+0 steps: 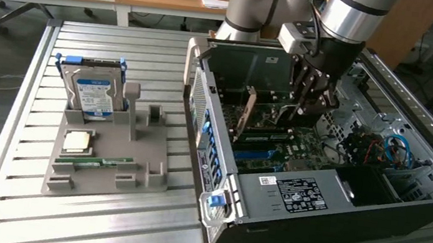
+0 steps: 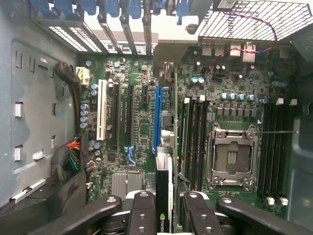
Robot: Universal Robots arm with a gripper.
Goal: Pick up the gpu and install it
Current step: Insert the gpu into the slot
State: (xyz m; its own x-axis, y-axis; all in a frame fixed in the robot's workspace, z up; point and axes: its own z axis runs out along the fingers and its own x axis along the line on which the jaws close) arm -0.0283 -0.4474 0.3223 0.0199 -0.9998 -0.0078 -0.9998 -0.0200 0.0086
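Observation:
The gpu (image 2: 164, 181) is a thin dark card seen edge-on, with a logo on its near end. It stands upright over the motherboard (image 2: 132, 122), in line with the long blue slot (image 2: 158, 117). My gripper (image 2: 166, 208) is shut on the card, one black finger (image 2: 142, 208) on each side. In the exterior view my gripper (image 1: 316, 100) reaches down into the open computer case (image 1: 299, 195). The card's pale bracket end (image 1: 247, 116) stands near the case's rear slots. Whether the card's lower edge touches the slot I cannot tell.
A grey parts tray (image 1: 100, 175) on the slatted table holds a hard drive (image 1: 97, 90), a green memory stick (image 1: 98, 161) and a small square chip (image 1: 78, 141). Inside the case are the CPU socket (image 2: 232, 156), black memory slots (image 2: 195, 142) and a wire bundle (image 2: 71, 154).

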